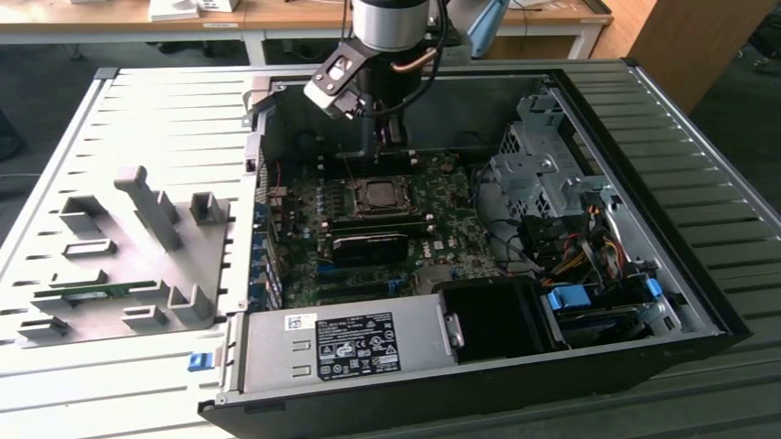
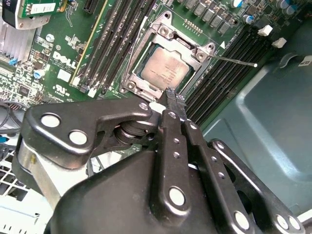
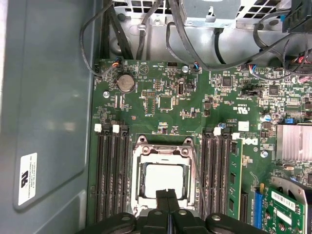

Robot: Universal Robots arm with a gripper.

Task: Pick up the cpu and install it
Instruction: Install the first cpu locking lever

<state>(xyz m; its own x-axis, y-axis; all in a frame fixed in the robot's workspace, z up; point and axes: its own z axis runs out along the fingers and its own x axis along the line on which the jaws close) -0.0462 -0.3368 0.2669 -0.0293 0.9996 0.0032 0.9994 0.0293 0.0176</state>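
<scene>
The cpu (image 3: 163, 178), a small square chip with a silver-grey top, lies flat inside the dark metal-framed socket (image 3: 141, 146) on the green motherboard (image 3: 161, 102). In the second wrist view the cpu (image 2: 165, 68) sits just beyond my black fingertips (image 2: 171, 100). My gripper (image 3: 168, 195) hovers over the edge of the cpu, its two fingers pressed together with nothing between them. In the exterior view the gripper (image 1: 388, 146) hangs inside the open computer case, a little above the cpu (image 1: 376, 194).
Black memory slots flank the socket, and one holds a green memory stick (image 3: 235, 170). A thin socket lever (image 2: 234, 61) sticks out sideways. A finned heatsink (image 3: 292, 141), cables (image 3: 195, 44), a drive cage (image 1: 550, 165) and a power supply (image 1: 354, 343) crowd the case. A grey fixture tray (image 1: 123, 256) lies at the exterior view's left.
</scene>
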